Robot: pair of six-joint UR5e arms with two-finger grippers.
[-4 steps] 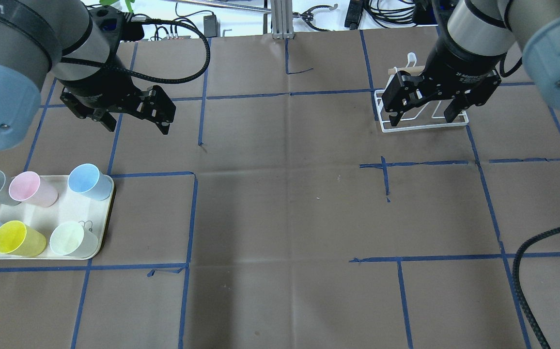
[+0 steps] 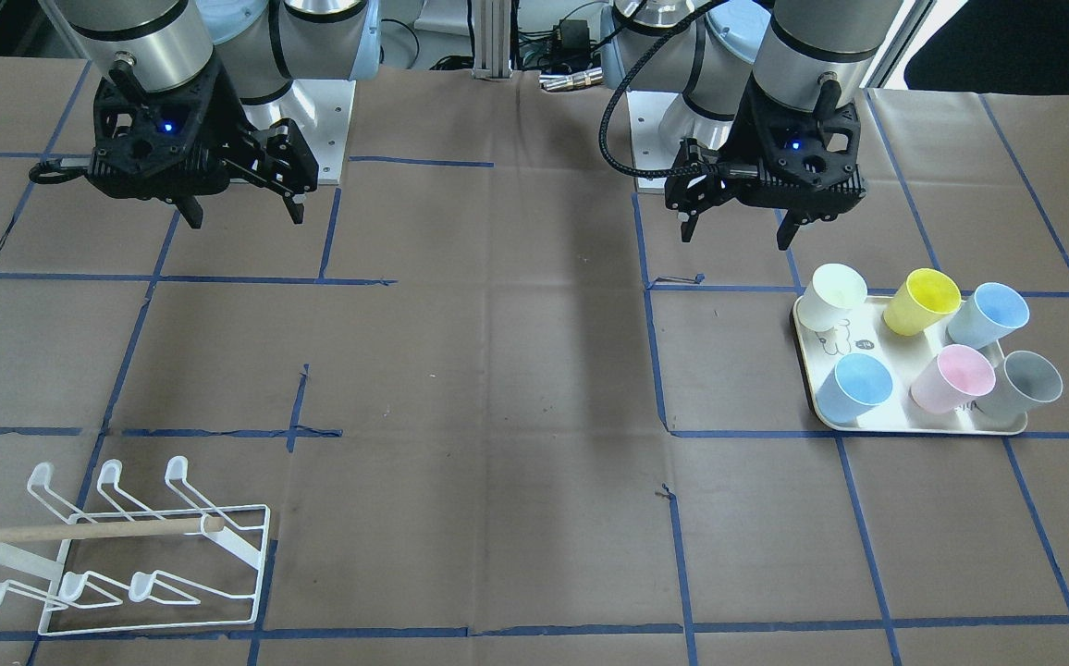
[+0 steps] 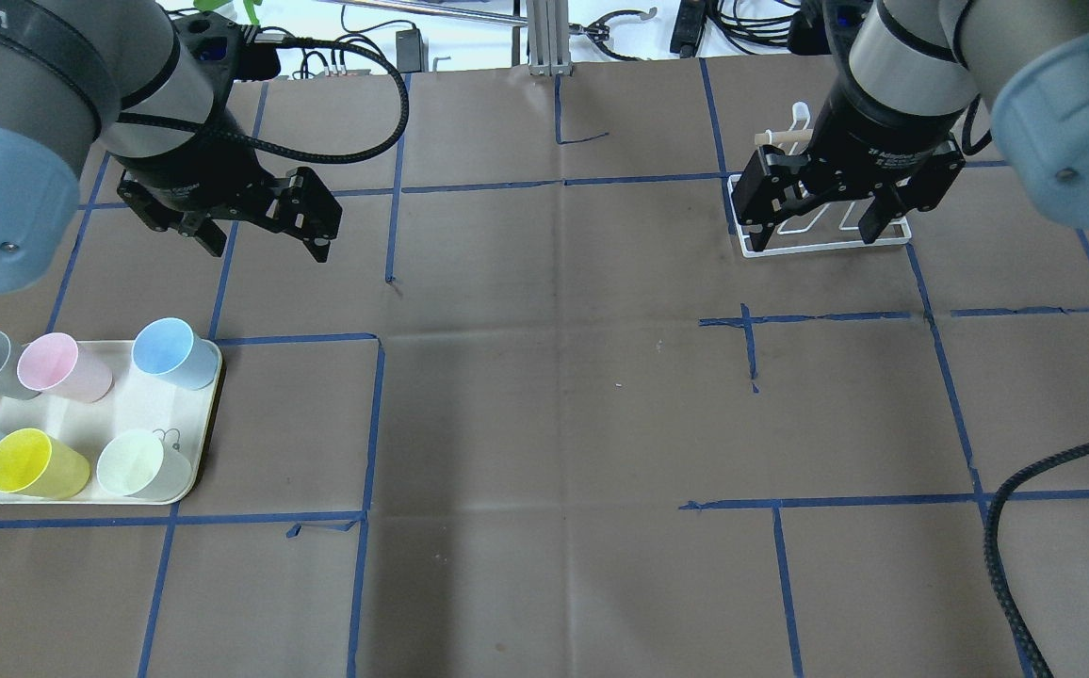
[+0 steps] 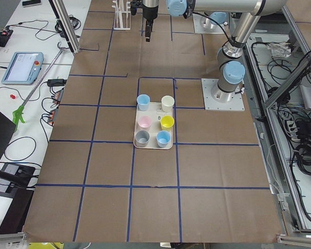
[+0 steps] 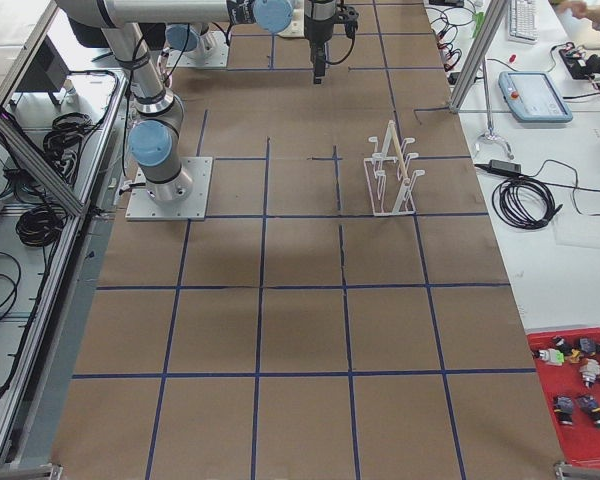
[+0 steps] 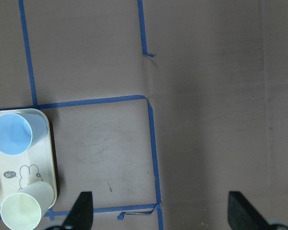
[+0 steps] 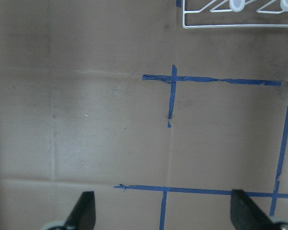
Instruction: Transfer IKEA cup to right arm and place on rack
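IKEA cups (image 3: 53,365), six pastel plastic tumblers, all stand mouth-up on their tray, so we judge the task barely begun: no cup is lifted, passed across or hung.

We see a brown paper-covered desk (image 3: 554,424), squared off with blue tape, lying well below both sets of fingers. The silver-grey left arm with a ribbed black hose (image 3: 154,85) hangs above it, its black left fingers (image 3: 316,235) spread wide and released, grasping nothing; from its wrist we see only bare paper between them. The silver-grey right arm with pale blue joint caps (image 3: 902,56) hangs likewise, its black right fingers (image 3: 869,226) parted and empty.

The white wire rack with upturned prongs and a light wooden dowel (image 2: 81,532) stands lower than the right fingers and off to one side, apart from them, every prong bare. The cream rectangular tray (image 3: 130,414) sits lower than the left fingers and off to their side, well apart. On the tray edge nearest those fingers stand a light blue cup (image 6: 12,133) and a pale greenish-white cup (image 6: 21,213).

By our reckoning everything is left: the left fingers must take one cup and give it to the right fingers, which then hang it on a prong.
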